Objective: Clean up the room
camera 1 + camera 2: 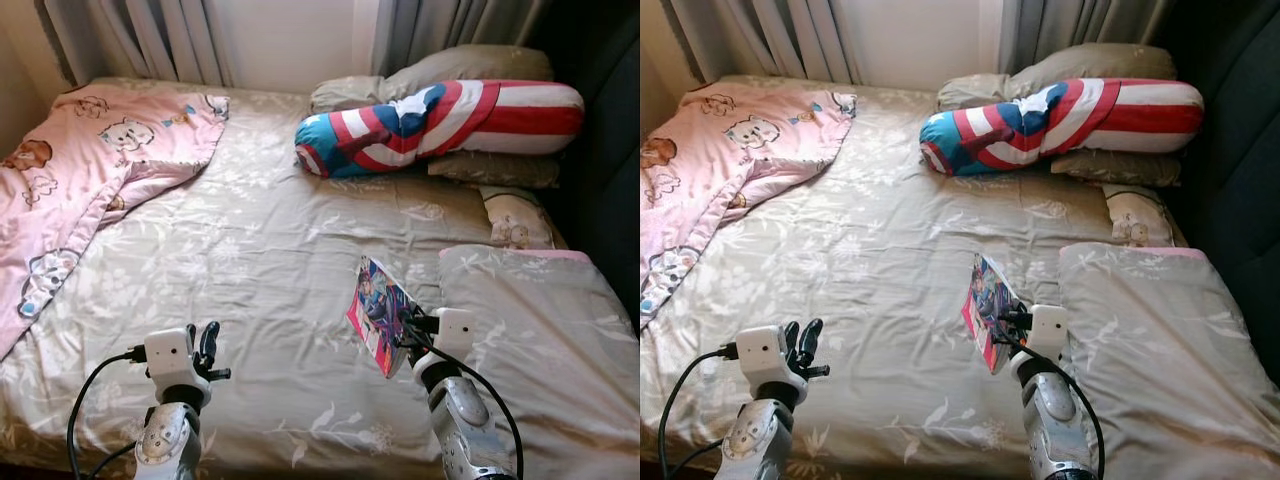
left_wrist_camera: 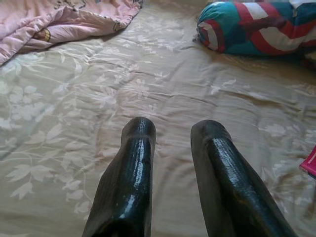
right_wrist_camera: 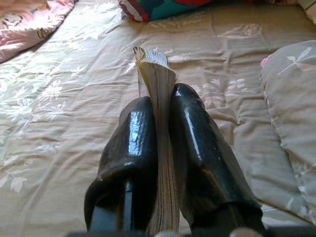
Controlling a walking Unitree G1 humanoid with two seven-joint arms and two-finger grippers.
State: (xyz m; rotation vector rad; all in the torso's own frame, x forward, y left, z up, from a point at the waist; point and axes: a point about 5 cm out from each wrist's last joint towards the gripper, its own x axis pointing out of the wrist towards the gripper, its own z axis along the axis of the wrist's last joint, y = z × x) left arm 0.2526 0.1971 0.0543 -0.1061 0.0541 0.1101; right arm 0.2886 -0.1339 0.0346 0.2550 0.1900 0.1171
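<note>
Right wrist view: right claw [image 3: 160,116] clamps comic book [image 3: 157,98] | left claw [image 2: 173,136] parted (empty) | beige floral bed [image 1: 260,260], bolster [image 1: 150,35] behind

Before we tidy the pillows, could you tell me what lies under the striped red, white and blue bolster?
The striped bolster rests on beige pillows, whose edges show; anything beneath them is covered.

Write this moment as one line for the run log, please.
right gripper: shut on comic book, held above bed | left gripper: open, empty, over sheet | pink blanket: unfolded
</note>
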